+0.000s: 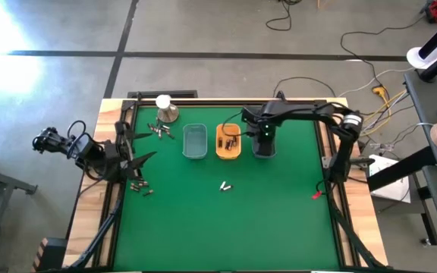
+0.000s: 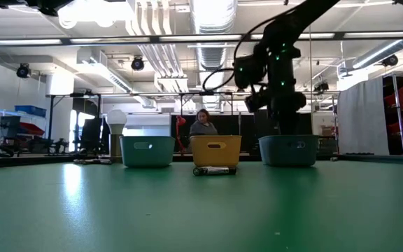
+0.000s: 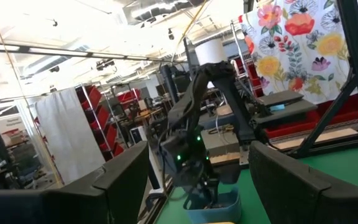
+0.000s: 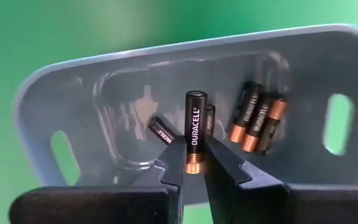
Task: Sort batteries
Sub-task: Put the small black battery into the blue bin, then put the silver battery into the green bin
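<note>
Mid-sort: right gripper (image 4: 191,163) clenched on one battery (image 4: 193,132), poised over blue tray (image 4: 61,93) already holding several. Orange tray (image 1: 228,152) partly stocked. More batteries (image 1: 161,131) scattered across green table (image 1: 279,205). Left gripper (image 1: 131,154) spread wide, empty, at table's edge.

Two dark fingers (image 3: 123,180) of left gripper (image 3: 197,186) spread wide at 6 o'clock. Between them, right arm (image 3: 197,106) reaching down into a blue-grey tray (image 3: 219,211) on green table (image 3: 347,162). At 2 o'clock, floral curtain (image 3: 297,43); at 9 o'clock, red shelving (image 3: 104,118).
</note>
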Tool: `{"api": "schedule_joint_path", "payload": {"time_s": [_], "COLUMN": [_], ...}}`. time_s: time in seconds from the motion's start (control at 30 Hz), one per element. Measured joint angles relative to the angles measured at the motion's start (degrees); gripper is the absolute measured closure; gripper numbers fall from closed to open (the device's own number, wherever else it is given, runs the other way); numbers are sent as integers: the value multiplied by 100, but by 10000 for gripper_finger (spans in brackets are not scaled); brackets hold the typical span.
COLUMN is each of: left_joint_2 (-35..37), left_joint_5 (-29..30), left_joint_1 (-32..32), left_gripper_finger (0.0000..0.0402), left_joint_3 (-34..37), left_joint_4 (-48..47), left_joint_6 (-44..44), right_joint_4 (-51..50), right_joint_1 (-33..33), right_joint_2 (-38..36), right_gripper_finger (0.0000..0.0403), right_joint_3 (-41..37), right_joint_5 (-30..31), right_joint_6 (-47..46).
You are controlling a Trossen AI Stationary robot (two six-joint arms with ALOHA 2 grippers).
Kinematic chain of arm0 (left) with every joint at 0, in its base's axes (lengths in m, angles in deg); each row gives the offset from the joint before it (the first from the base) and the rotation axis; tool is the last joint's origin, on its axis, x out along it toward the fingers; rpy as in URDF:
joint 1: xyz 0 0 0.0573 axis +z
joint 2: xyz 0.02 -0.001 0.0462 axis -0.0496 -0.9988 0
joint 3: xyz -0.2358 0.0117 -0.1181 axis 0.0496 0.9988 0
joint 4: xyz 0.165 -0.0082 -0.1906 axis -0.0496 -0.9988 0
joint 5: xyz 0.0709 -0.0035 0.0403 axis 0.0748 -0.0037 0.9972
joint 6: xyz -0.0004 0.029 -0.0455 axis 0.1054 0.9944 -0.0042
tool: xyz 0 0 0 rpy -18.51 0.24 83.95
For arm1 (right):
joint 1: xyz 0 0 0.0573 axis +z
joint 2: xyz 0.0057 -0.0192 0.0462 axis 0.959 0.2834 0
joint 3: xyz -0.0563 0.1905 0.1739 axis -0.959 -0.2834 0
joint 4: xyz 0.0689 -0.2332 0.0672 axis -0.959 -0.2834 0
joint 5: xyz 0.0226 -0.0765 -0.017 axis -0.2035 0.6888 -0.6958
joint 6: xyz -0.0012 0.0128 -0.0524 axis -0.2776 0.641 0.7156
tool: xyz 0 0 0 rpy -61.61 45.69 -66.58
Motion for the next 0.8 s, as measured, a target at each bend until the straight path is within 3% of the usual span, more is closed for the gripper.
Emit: {"api": "schedule_joint_path", "payload": {"time_s": [0.3, 0.47, 0.63, 0.8], "left_joint_2": [0, 0, 0, -2], "left_joint_5": [0, 0, 0, 0], "left_joint_1": [0, 0, 0, 2], "left_gripper_finger": [149, 149, 149, 149], "left_joint_3": [0, 0, 0, 0], "left_joint_4": [0, 3, 7, -166], "left_joint_6": [0, 22, 28, 45], "right_joint_4": [-2, -3, -242, -524], "right_joint_1": [0, 4, 35, 328], "right_joint_2": [431, 450, 208, -278], "right_gripper_finger": [352, 323, 293, 273], "right_joint_3": [0, 2, 161, 730], "right_joint_5": [19, 594, 769, 761], "right_joint_6": [-248, -381, -485, -1188]}}
